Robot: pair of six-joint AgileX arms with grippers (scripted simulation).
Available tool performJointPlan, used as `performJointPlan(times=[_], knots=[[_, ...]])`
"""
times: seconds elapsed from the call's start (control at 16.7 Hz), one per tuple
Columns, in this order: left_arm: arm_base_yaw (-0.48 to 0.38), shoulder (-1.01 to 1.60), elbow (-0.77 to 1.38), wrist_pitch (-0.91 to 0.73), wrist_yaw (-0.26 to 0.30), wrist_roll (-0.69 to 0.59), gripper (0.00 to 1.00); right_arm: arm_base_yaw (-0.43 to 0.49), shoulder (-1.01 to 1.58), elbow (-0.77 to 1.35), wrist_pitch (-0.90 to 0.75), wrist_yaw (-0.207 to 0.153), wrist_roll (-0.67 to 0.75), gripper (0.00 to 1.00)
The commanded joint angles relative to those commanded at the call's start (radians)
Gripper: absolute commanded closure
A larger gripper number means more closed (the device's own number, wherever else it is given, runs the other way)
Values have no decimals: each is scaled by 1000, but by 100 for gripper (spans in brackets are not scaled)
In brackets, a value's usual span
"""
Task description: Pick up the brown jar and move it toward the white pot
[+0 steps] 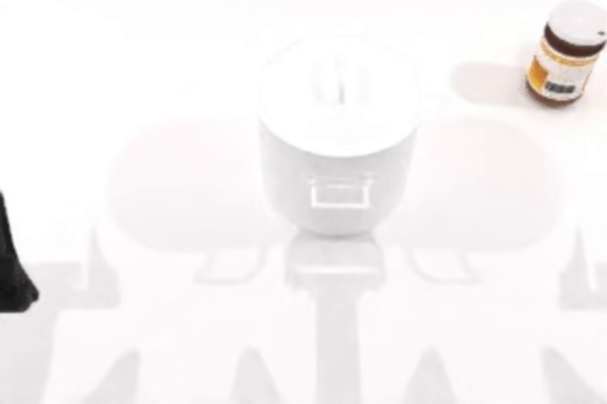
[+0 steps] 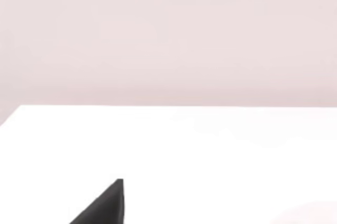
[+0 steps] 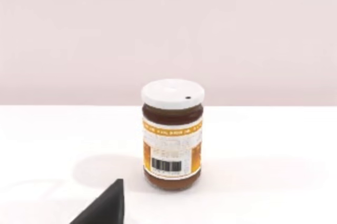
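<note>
From above, the pot [image 1: 339,134] stands upright at the centre of the table [image 1: 142,91]; its lid is on, so nothing of its inside shows; the slim top handle lies across the lid and the rectangular side handle faces the lower edge of the frame. The jar [image 1: 567,53] stands at the upper right of the frame, well apart from the pot, its white lid shut and its barcode label facing down the frame; the brown glass hides whatever it holds. A dark part of the left arm [image 1: 13,262] shows at the left edge, parked; the right arm is out of this view.

In the left wrist view there is only bare table and the pale wall behind; one dark fingertip of the left gripper [image 2: 105,205] pokes in at the lower edge; how far it is open cannot be told.

In the right wrist view the jar [image 3: 172,134] stands upright at mid-frame, free of any grasp; one dark fingertip of the right gripper [image 3: 105,205] shows at the lower edge, apart from the jar; its opening cannot be told either.
</note>
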Motion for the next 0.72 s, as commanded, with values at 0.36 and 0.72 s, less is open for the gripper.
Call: performJointPlan(times=[0.36,0.72], knots=[[0,0,0,0,0,0,0,-2,97,75,-70,-4,-13,0],[0,0,0,0,0,0,0,-17,525,412,-332,-13,-75,0]])
